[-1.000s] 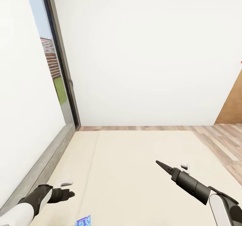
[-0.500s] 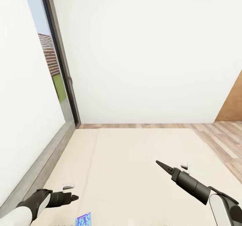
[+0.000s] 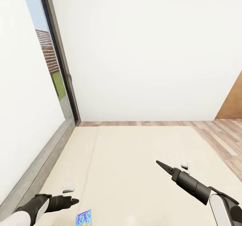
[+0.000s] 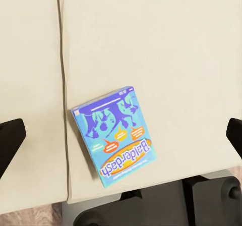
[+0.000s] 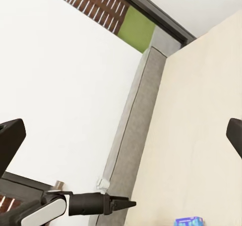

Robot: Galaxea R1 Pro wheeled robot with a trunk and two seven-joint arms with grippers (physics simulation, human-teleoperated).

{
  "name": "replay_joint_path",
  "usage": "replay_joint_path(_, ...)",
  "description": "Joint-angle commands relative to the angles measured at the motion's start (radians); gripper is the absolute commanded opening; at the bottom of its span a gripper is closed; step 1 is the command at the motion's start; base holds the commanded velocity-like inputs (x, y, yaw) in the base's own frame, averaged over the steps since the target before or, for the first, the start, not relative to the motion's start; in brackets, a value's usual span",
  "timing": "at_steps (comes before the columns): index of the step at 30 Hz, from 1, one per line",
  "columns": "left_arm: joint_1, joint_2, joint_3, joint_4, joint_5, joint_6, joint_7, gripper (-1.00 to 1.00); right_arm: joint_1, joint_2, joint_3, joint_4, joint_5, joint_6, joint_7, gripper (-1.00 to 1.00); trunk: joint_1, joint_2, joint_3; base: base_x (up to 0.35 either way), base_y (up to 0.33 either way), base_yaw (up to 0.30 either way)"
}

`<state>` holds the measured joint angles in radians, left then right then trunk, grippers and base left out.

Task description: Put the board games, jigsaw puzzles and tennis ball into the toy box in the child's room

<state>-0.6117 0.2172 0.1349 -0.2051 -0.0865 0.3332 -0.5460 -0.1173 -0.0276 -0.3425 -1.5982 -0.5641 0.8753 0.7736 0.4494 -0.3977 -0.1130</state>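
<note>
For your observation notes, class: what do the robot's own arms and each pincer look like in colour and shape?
Both arms have glossy white shells that give way to matte dark grey, near-black wrist sections. The right pincer tapers into slim, pointed black fingers; the left pincer ends the same way past a cylindrical dark wrist. A small white tab sits near each wrist. No cables or lettering are visible.

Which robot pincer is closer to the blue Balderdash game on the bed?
Left. The left pincer hangs just above the blue Balderdash game on the bed; the right pincer is farther off, over bare mattress.
</note>
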Motion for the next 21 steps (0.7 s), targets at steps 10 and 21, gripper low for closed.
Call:
replay_joint_path(10, 0.000, -0.004, 0.019, -0.002, -0.003, 0.013, -0.008, 1.00, -0.001, 0.000, -0.002, 0.000, -0.001, 0.002, 0.083, 1.00, 0.001, -0.002, -0.019, 0.000, 0.000, 0.000)
replay_joint_path(21, 0.000, -0.003, 0.019, -0.002, 0.003, 0.002, -0.014, 1.00, 0.001, 0.000, -0.009, 0.000, 0.004, -0.006, 0.275, 1.00, 0.001, -0.002, -0.037, 0.000, 0.000, 0.000)
